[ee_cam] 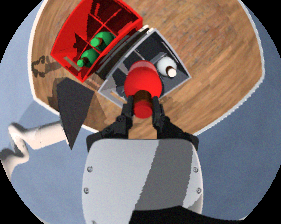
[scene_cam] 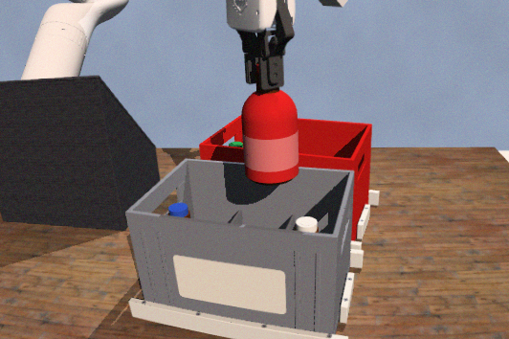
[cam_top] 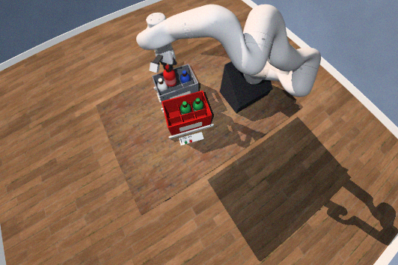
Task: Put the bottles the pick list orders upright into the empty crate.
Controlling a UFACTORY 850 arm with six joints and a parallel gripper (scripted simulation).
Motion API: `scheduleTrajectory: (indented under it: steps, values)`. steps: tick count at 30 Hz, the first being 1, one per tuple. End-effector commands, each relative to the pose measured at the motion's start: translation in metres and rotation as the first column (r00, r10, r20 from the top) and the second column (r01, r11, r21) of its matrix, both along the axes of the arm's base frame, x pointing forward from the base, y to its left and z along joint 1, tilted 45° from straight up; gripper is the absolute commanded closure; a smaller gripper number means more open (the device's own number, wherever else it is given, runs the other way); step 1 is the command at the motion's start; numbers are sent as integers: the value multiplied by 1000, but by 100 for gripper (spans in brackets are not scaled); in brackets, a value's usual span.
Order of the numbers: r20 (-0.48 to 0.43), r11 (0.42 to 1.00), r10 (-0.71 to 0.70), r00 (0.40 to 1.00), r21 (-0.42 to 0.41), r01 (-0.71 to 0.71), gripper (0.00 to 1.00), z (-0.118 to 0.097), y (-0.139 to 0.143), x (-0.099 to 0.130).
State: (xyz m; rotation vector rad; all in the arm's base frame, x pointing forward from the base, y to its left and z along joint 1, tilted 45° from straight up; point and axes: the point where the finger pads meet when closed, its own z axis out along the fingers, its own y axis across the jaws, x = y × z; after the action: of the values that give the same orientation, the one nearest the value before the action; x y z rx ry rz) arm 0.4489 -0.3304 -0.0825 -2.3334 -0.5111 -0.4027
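Observation:
My gripper point(cam_top: 169, 66) point(scene_cam: 266, 81) point(ee_cam: 142, 102) is shut on the neck of a red bottle point(cam_top: 169, 78) point(scene_cam: 271, 152) point(ee_cam: 142, 80) with a pink label. The bottle hangs upright over the grey crate point(scene_cam: 153, 267), its base near rim height. A white bottle point(cam_top: 161, 84) point(ee_cam: 165, 66) and a blue bottle point(cam_top: 185, 78) stand in that crate. Two green bottles point(cam_top: 185, 108) point(cam_top: 198, 105) point(ee_cam: 102, 40) point(ee_cam: 87, 58) stand in the red crate point(cam_top: 173, 129) point(scene_cam: 330, 135). The pick list point(cam_top: 197, 137) shows a green and a red dot; its numbers are too small to read.
White strips point(scene_cam: 230, 323) lie along the crates' bases. The red crate stands close beside the grey one. The arm's black pedestal point(cam_top: 239, 89) point(scene_cam: 57, 157) point(ee_cam: 76, 105) stands to one side of the crates. The red crate's walls rise beyond the hanging bottle in the exterior view.

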Motion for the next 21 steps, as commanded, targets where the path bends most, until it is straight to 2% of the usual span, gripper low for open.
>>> scheduleTrajectory:
  steps: [1,21]
  values:
    - [1,1000,-1,1000,-2,1,100,6,3,6]
    - [2,1000,-1,1000,-2,1,100,28,21,28]
